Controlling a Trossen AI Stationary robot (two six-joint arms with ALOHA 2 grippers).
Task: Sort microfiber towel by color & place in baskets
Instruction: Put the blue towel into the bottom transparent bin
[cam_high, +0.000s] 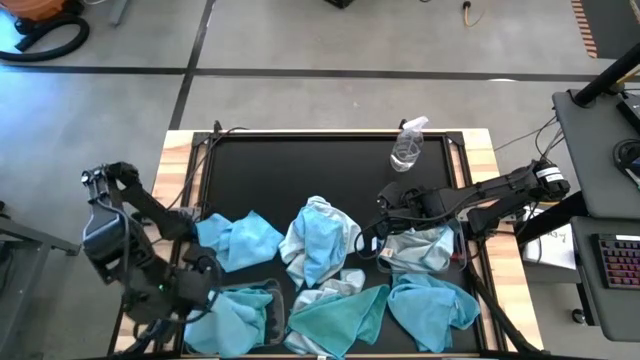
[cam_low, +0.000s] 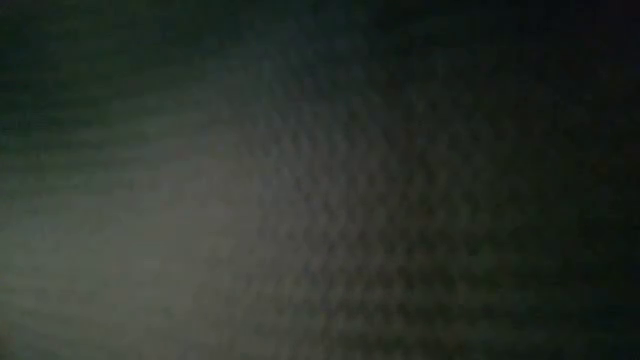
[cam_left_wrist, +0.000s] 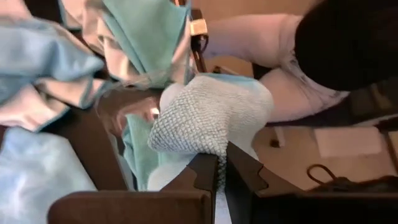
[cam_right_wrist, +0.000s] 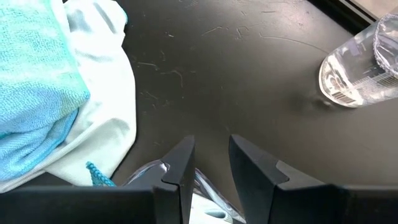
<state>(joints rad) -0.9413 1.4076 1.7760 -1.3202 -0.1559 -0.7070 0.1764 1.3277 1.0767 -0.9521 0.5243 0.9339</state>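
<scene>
Several microfiber towels lie on the black table: a sky-blue one (cam_high: 240, 238), a mixed pale and blue heap (cam_high: 320, 242), a teal one (cam_high: 340, 318) and a blue one (cam_high: 432, 305). The left basket (cam_high: 272, 300) holds blue towels. The right basket (cam_high: 455, 250) holds pale towels (cam_high: 420, 248). My left gripper (cam_high: 207, 285) is at the left basket, shut on a pale teal towel (cam_left_wrist: 211, 118). My right gripper (cam_right_wrist: 211, 163) is open and holds nothing; it hangs low over bare table by the right basket's left end (cam_high: 385, 235). The low view is dark. My left gripper pinches a narrow fold of the pale teal towel (cam_left_wrist: 219, 163) between its two fingers. The rest of the towel bunches in a rounded lump just beyond the fingertips (cam_left_wrist: 205, 168). Whether the lump rests on the basket cannot be told.
A clear spray bottle (cam_high: 407, 148) stands toward the table's far side, also in the right wrist view (cam_right_wrist: 360, 62). Bare black table lies between the bottle and the towels. Wooden strips edge the table (cam_high: 180, 150). Cables run at the right edge. A person's light clothing (cam_left_wrist: 267, 62) shows beyond the table.
</scene>
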